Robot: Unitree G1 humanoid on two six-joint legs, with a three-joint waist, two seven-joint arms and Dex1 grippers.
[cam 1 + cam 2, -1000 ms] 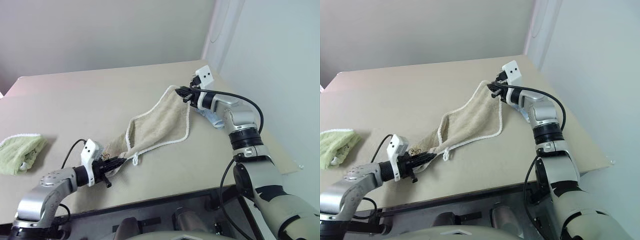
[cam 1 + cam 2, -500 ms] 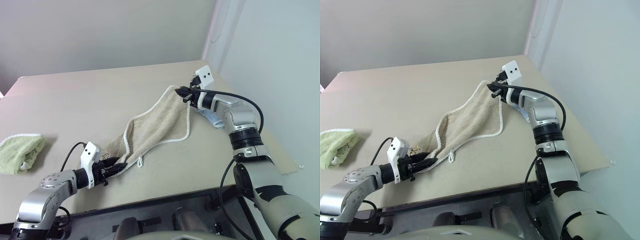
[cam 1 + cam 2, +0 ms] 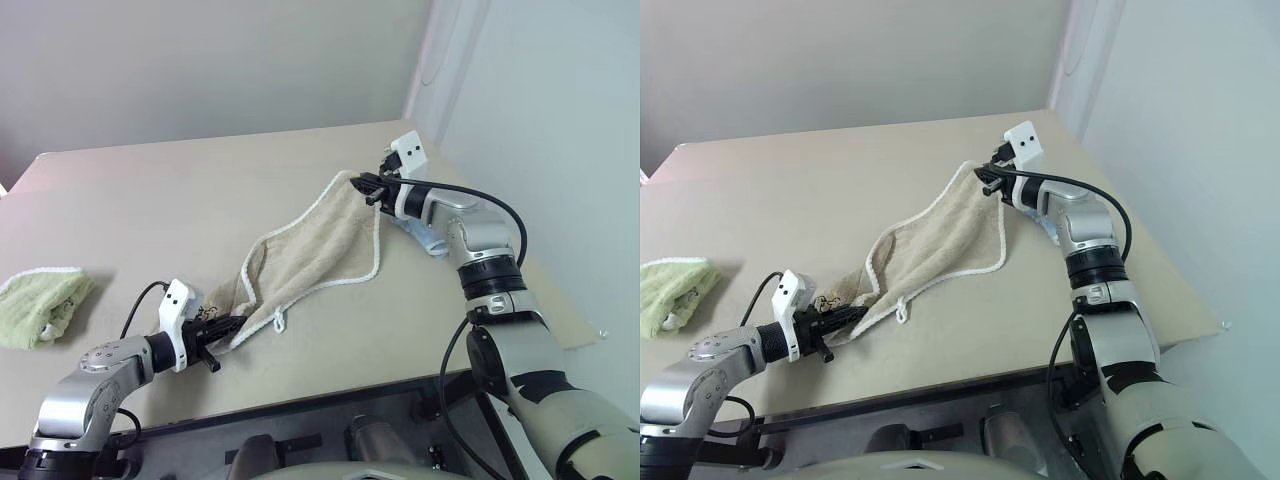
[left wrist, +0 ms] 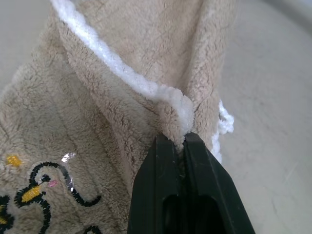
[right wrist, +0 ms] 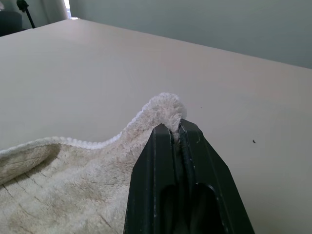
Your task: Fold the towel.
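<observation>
Terry cloth like this looks light, limp and grippy, so the towel [image 3: 310, 255], slung across the tan table [image 3: 150, 200] from near-left to far-right, should sag wherever unsupported and is best taken by its white corded edge [image 4: 117, 68]. At its near-left end the left gripper [image 3: 215, 330] has its jaws pinched on that edging beside an embroidered logo [image 4: 34, 192] whose dark lettering I cannot read. At the far-right corner the right gripper [image 3: 372, 190] is pressed tight on the raised tip.
</observation>
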